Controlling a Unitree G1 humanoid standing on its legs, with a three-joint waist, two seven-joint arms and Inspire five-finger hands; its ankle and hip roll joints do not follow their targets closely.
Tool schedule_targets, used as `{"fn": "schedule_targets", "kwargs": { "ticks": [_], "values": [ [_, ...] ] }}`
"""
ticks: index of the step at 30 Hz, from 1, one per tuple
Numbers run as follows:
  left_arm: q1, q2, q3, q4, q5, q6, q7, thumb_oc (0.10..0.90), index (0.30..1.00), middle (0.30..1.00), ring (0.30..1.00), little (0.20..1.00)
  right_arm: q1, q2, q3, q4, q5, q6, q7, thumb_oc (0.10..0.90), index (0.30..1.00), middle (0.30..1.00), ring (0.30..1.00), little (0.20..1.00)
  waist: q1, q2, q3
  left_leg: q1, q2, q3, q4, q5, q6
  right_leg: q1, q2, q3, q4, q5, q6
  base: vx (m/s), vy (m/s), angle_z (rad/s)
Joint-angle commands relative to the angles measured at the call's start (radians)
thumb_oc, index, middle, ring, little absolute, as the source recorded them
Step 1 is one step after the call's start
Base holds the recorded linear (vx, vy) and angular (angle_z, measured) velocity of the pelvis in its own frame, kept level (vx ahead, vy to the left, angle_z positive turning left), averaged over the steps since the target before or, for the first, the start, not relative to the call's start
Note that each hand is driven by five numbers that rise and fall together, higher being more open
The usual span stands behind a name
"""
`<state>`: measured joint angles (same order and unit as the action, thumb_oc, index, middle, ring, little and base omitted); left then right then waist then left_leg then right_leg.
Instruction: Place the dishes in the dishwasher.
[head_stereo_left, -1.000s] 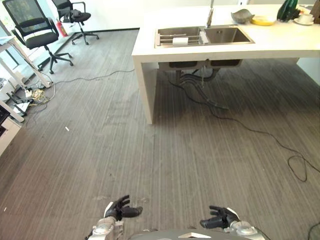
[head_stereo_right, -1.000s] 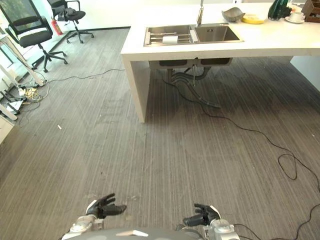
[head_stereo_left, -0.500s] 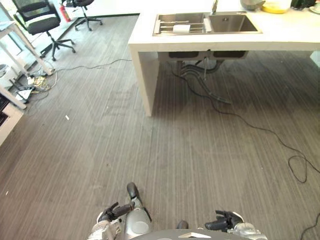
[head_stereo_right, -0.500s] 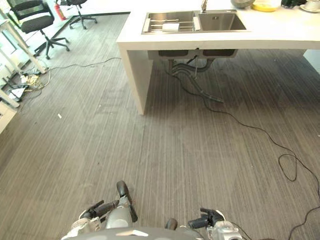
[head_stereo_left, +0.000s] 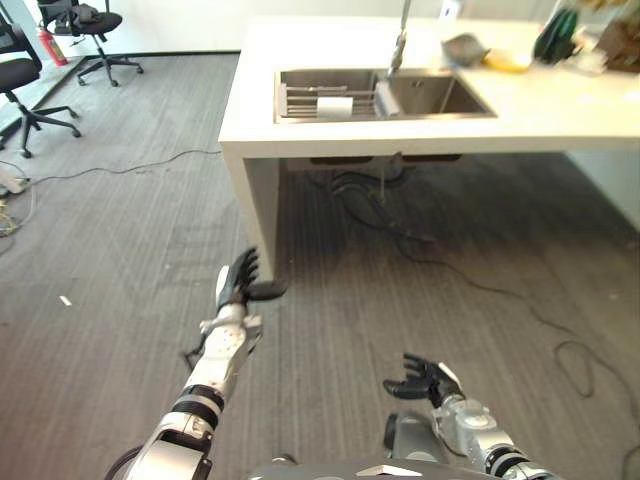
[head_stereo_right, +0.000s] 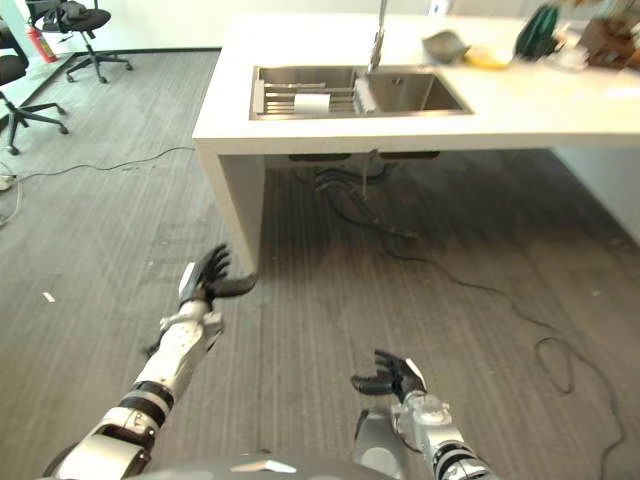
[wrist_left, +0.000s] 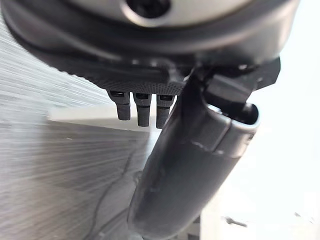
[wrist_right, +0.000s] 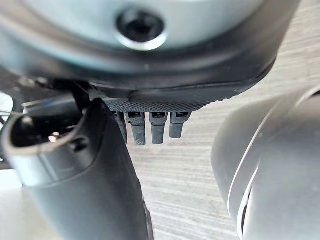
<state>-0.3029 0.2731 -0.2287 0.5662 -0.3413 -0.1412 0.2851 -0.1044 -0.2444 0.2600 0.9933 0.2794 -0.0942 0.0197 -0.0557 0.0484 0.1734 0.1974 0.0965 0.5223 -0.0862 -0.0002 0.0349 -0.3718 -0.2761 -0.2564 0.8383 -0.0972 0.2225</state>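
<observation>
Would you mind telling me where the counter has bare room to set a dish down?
The white counter is bare along its front edge, right of the sink, and at its left end. The far right corner is crowded: grey bowl, yellow dish, dark green object.

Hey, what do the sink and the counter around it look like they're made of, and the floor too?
The sink looks like brushed stainless steel: grey metallic basins with a dull sheen. The counter seems a matte white solid slab, maybe stone or composite; the look leaves it open. The floor appears to be grey carpet or vinyl with fine ribbed stripes; I can't tell which.
</observation>
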Motion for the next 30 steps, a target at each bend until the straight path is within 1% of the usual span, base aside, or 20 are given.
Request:
{"fn": "schedule_targets", "kwargs": {
  "ticks": [1,3,4,7,10,11,12,13,14,16,17,18,19,20,22,23,24,26,28,30],
  "values": [
    [-0.088,0.052,0.061,-0.182,0.067,-0.150,0.100,0.800,0.900,0.900,0.900,0.900,0.025,-0.004,-0.012,0.053,0.026,-0.030,-0.027,0.800,0.900,0.900,0.900,0.900,-0.036,-0.060,-0.040,-0.055,0.019,-0.033,-0.001,0.049,-0.125,0.262,0.004,-0.004,-0.704,0.146,-0.042,0.45,-0.323,0.65],
    [-0.105,0.065,0.076,-0.211,0.132,-0.142,0.139,0.800,0.900,0.900,0.900,0.900,0.033,-0.013,-0.011,0.083,0.015,-0.017,-0.022,0.800,0.900,0.900,0.900,0.900,-0.056,-0.066,-0.049,-0.038,0.034,-0.038,-0.001,0.053,-0.147,0.271,0.010,0.034,-0.774,0.191,-0.025,0.36,-0.297,0.58],
    [-0.103,0.078,0.085,-0.301,0.162,-0.153,0.132,0.800,0.900,0.900,0.900,0.900,0.062,-0.008,-0.022,0.093,0.014,-0.017,-0.021,0.800,0.900,0.900,0.900,0.900,-0.049,-0.070,-0.060,-0.036,0.039,-0.044,-0.001,0.064,-0.152,0.288,0.018,0.040,-0.762,0.187,-0.026,0.22,-0.242,0.50],
    [-0.124,0.088,0.135,-0.296,0.215,-0.161,0.183,0.800,0.900,0.900,0.900,0.900,0.113,0.000,-0.005,0.127,-0.017,-0.003,-0.002,0.800,0.900,0.900,0.900,0.900,-0.048,-0.069,-0.092,-0.015,0.050,-0.058,0.039,0.071,-0.176,0.361,0.048,0.016,-0.827,0.206,-0.036,0.28,-0.267,0.20],
    [-0.108,0.154,0.172,-0.344,0.367,-0.138,0.249,0.800,0.900,0.900,0.900,0.900,0.147,-0.022,-0.020,0.135,-0.028,-0.011,0.005,0.800,0.900,0.900,0.900,0.900,-0.052,-0.073,-0.078,-0.101,0.111,-0.082,0.329,0.085,-0.217,0.442,0.075,0.004,-0.881,0.182,-0.074,0.20,-0.309,-0.18],
    [-0.106,0.165,0.176,-0.345,0.392,-0.126,0.258,0.800,0.900,0.900,0.900,0.900,0.145,-0.031,-0.025,0.139,-0.028,-0.015,0.003,0.800,0.900,0.900,0.900,0.900,-0.051,-0.081,-0.073,-0.132,0.136,-0.068,0.390,0.112,-0.230,0.455,0.078,0.001,-0.892,0.173,-0.082,0.10,-0.190,-0.20],
    [-0.106,0.165,0.175,-0.346,0.393,-0.124,0.259,0.800,0.900,0.900,0.900,0.900,0.144,-0.031,-0.025,0.140,-0.028,-0.015,0.003,0.800,0.900,0.900,0.900,0.900,-0.051,-0.079,-0.072,-0.137,0.143,-0.071,0.401,0.109,-0.232,0.456,0.082,0.000,-0.894,0.173,-0.085,0.13,-0.259,-0.14],
    [-0.120,0.195,0.171,-0.341,0.436,-0.107,0.257,0.800,0.900,0.900,0.900,0.900,0.134,-0.059,-0.044,0.144,-0.020,-0.021,-0.003,0.800,0.900,0.900,0.900,0.900,-0.043,-0.088,-0.049,-0.181,0.185,-0.073,0.571,0.161,-0.266,0.486,0.086,0.000,-0.910,0.150,-0.113,0.12,-0.215,-0.11],
    [-0.131,0.202,0.167,-0.339,0.451,-0.106,0.259,0.800,0.900,0.900,0.900,0.900,0.126,-0.074,-0.050,0.146,-0.018,-0.020,-0.008,0.800,0.900,0.900,0.900,0.900,-0.035,-0.087,-0.038,-0.209,0.186,-0.079,0.613,0.172,-0.280,0.497,0.081,-0.008,-0.921,0.143,-0.115,0.17,-0.196,-0.06],
    [-0.140,0.212,0.170,-0.353,0.497,-0.093,0.258,0.800,0.900,0.900,0.900,0.900,0.112,-0.080,-0.057,0.143,-0.023,-0.020,-0.016,0.800,0.900,0.900,0.900,0.900,-0.041,-0.068,-0.041,-0.231,0.188,-0.033,0.523,0.153,-0.272,0.508,0.088,-0.016,-0.926,0.133,-0.101,0.15,0.031,-0.20],
    [-0.142,0.227,0.171,-0.343,0.527,-0.084,0.252,0.800,0.900,0.900,0.900,0.900,0.101,-0.082,-0.052,0.141,-0.025,-0.021,-0.014,0.800,0.900,0.900,0.900,0.900,-0.044,-0.059,-0.050,-0.223,0.178,0.005,0.437,0.143,-0.262,0.510,0.093,-0.009,-0.926,0.137,-0.096,0.27,0.143,-0.03],
    [-0.143,0.244,0.165,-0.350,0.557,-0.074,0.249,0.800,0.900,0.900,0.900,0.900,0.102,-0.083,-0.049,0.141,-0.026,-0.020,-0.011,0.800,0.900,0.900,0.900,0.900,-0.048,-0.041,-0.064,-0.216,0.169,0.037,0.293,0.129,-0.244,0.520,0.105,-0.006,-0.923,0.131,-0.082,0.27,0.168,0.17],
    [-0.141,0.255,0.156,-0.357,0.588,-0.059,0.235,0.800,0.900,0.900,0.900,0.900,0.100,-0.085,-0.044,0.134,-0.032,-0.019,-0.008,0.800,0.900,0.900,0.900,0.900,-0.047,-0.037,-0.067,-0.182,0.146,0.028,0.236,0.137,-0.231,0.522,0.107,-0.001,-0.916,0.134,-0.082,0.22,0.126,0.16],
    [-0.139,0.272,0.154,-0.360,0.604,-0.065,0.224,0.800,0.900,0.900,0.900,0.900,0.096,-0.080,-0.039,0.119,-0.034,-0.025,-0.005,0.800,0.900,0.900,0.900,0.900,-0.050,-0.036,-0.070,-0.165,0.132,0.024,0.237,0.147,-0.233,0.523,0.111,-0.002,-0.915,0.133,-0.087,0.12,0.048,-0.23],
    [-0.136,0.289,0.153,-0.366,0.617,-0.059,0.218,0.800,0.900,0.900,0.900,0.900,0.082,-0.067,-0.043,0.109,-0.021,-0.029,-0.006,0.800,0.900,0.900,0.900,0.900,-0.051,-0.036,-0.082,-0.129,0.089,0.013,0.186,0.122,-0.215,0.515,0.114,-0.007,-0.908,0.138,-0.083,0.09,0.017,-0.39],
    [-0.137,0.290,0.153,-0.366,0.617,-0.059,0.218,0.800,0.900,0.900,0.900,0.900,0.081,-0.066,-0.042,0.109,-0.021,-0.029,-0.006,0.800,0.900,0.900,0.900,0.900,-0.051,-0.037,-0.083,-0.131,0.088,0.015,0.182,0.126,-0.212,0.511,0.113,-0.006,-0.909,0.142,-0.084,0.12,0.037,-0.38],
    [-0.147,0.311,0.136,-0.371,0.647,-0.050,0.212,0.800,0.900,0.900,0.900,0.900,0.076,-0.049,-0.039,0.103,-0.010,-0.031,-0.002,0.800,0.900,0.900,0.900,0.900,-0.050,-0.044,-0.099,-0.111,0.060,0.025,0.150,0.088,-0.189,0.509,0.103,-0.013,-0.883,0.139,-0.076,0.12,0.063,-0.16],
    [-0.140,0.334,0.132,-0.394,0.685,-0.044,0.203,0.800,0.900,0.900,0.900,0.900,0.084,-0.033,-0.034,0.097,-0.015,-0.028,0.007,0.800,0.900,0.900,0.900,0.900,-0.052,-0.043,-0.110,-0.084,0.032,0.030,0.112,0.060,-0.160,0.502,0.096,-0.018,-0.852,0.132,-0.069,0.14,0.113,0.16],
    [-0.140,0.358,0.120,-0.404,0.720,-0.031,0.191,0.800,0.900,0.900,0.900,0.900,0.093,-0.019,-0.015,0.092,-0.038,-0.026,0.018,0.800,0.900,0.900,0.900,0.900,-0.048,-0.039,-0.110,-0.071,0.012,0.025,0.084,0.050,-0.140,0.483,0.087,-0.021,-0.788,0.123,-0.062,0.10,0.143,0.10],
    [-0.143,0.374,0.113,-0.413,0.744,-0.019,0.192,0.800,0.900,0.900,0.900,0.900,0.096,-0.013,-0.011,0.080,-0.043,-0.023,0.022,0.800,0.900,0.900,0.900,0.900,-0.047,-0.038,-0.104,-0.055,-0.005,0.022,0.057,0.039,-0.118,0.429,0.064,-0.013,-0.660,0.127,-0.043,0.05,0.126,0.11]
  ]
}}
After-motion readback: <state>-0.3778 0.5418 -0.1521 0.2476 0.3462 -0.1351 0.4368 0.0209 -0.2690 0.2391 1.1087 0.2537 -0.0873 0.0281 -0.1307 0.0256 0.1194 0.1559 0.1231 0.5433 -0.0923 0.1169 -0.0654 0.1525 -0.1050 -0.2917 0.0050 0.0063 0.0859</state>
